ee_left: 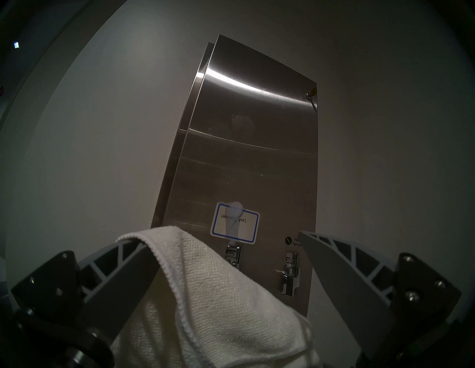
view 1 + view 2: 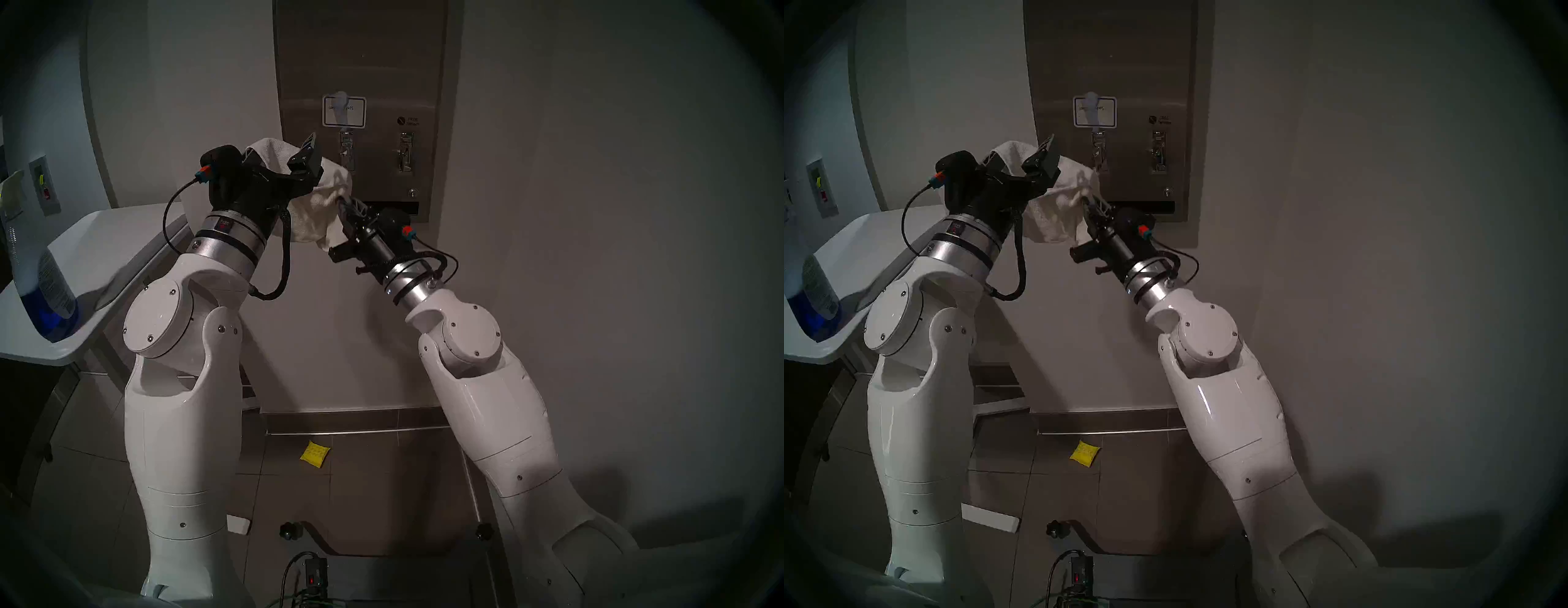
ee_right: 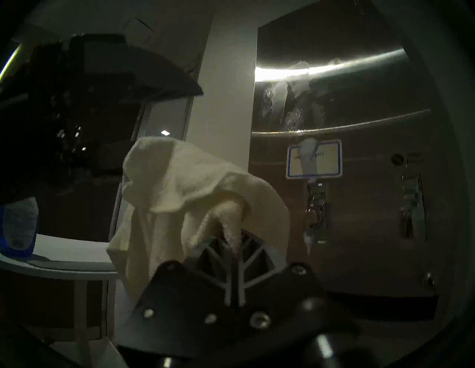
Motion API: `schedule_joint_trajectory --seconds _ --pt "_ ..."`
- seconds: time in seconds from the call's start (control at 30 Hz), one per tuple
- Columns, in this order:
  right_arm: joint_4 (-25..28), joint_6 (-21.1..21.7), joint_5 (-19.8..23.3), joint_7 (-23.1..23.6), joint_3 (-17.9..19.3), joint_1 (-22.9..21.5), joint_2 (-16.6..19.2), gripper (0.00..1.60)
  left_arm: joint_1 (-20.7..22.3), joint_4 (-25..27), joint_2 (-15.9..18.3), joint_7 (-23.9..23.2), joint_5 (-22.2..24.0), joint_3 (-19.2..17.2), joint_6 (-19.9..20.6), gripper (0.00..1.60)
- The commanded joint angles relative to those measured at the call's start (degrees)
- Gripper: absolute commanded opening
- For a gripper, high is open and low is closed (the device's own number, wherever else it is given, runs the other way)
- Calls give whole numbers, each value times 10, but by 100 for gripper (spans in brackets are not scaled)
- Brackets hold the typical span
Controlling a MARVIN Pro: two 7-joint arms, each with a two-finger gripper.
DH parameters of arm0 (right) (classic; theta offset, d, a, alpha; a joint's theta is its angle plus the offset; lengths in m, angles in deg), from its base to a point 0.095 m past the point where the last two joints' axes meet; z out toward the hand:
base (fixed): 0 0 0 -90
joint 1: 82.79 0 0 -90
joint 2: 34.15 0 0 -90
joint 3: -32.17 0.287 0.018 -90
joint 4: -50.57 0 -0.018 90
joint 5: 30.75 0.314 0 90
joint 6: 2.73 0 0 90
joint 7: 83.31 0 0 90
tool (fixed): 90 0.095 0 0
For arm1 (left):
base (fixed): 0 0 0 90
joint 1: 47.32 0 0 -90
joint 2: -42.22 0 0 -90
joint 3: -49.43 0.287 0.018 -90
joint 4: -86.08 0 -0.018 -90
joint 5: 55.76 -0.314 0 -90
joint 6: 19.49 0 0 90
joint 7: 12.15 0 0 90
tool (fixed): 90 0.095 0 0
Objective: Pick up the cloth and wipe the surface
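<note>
Draped over one of the left gripper's (image 1: 226, 295) released fingers (image 1: 123, 277), the cloth (image 2: 316, 199) is pinched by the right gripper's (image 3: 235, 239) clenched fingers, which I'd guess must next press it against the steel dispenser front (image 2: 382, 85) behind.

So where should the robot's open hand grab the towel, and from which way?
Probably the thick fold of the towel draped over one finger of the open left hand, coming from below. That part sits between the fingers already, while the right hand pinches a bunched corner, leaving the fold free.
</note>
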Motion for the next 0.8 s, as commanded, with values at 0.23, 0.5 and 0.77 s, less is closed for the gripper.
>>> schedule_joint_trajectory --seconds 0.23,0.5,0.77 --pt "35 27 -32 14 36 -98 -59 0 17 17 0 -4 1 0 -6 160" --pt "37 42 -51 27 53 -126 -82 0 17 17 -1 -5 1 0 -6 160" --pt "26 58 -70 38 66 -161 -105 0 17 17 -2 -7 1 -1 -5 160"
